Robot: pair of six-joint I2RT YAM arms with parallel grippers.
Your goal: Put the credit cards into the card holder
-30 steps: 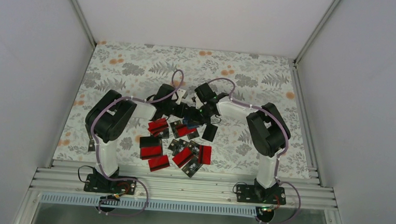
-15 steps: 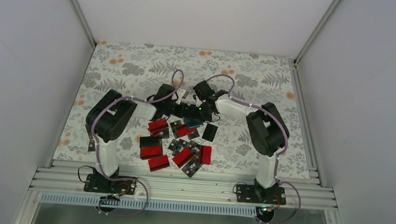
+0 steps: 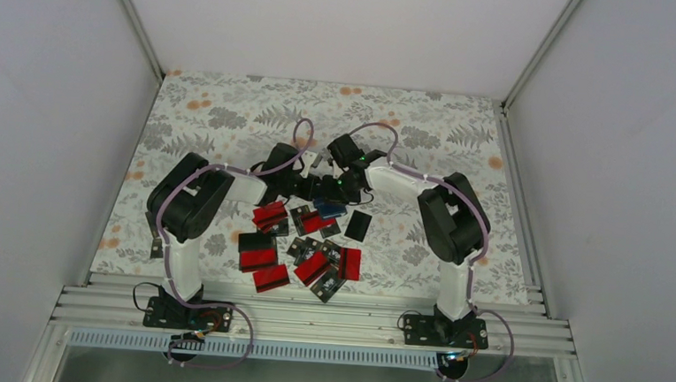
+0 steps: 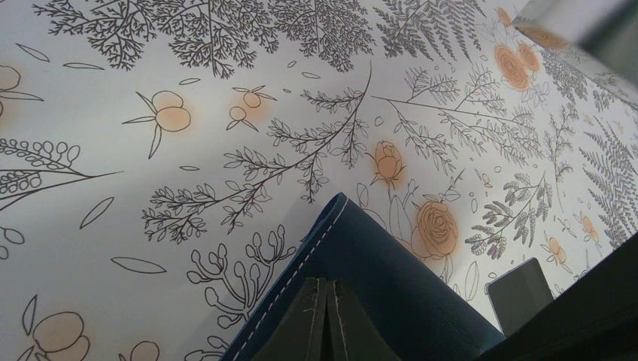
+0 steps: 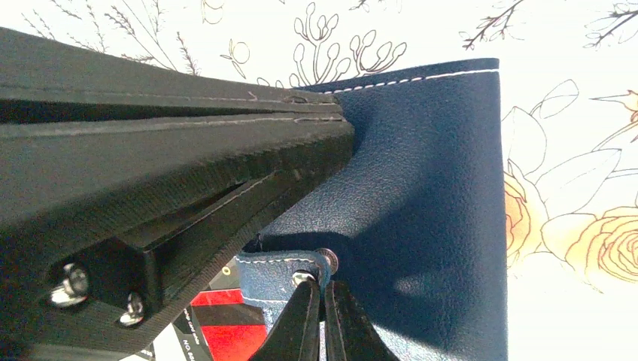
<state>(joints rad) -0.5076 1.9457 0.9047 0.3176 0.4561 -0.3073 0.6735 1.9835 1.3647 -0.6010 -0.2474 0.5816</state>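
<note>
Mid-bench, the left gripper (image 4: 329, 293) pinches the card holder (image 4: 380, 274) by its stitched edge, and the right gripper (image 5: 323, 297) is clamped on its snap tab (image 5: 277, 272). The credit cards (image 3: 258, 255) lie nearer the front edge.

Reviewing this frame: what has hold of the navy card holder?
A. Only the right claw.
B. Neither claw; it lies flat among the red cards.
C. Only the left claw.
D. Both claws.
D: the left claw is shut on the stitched edge of the card holder, and the right claw is pinched on its strap.
</note>
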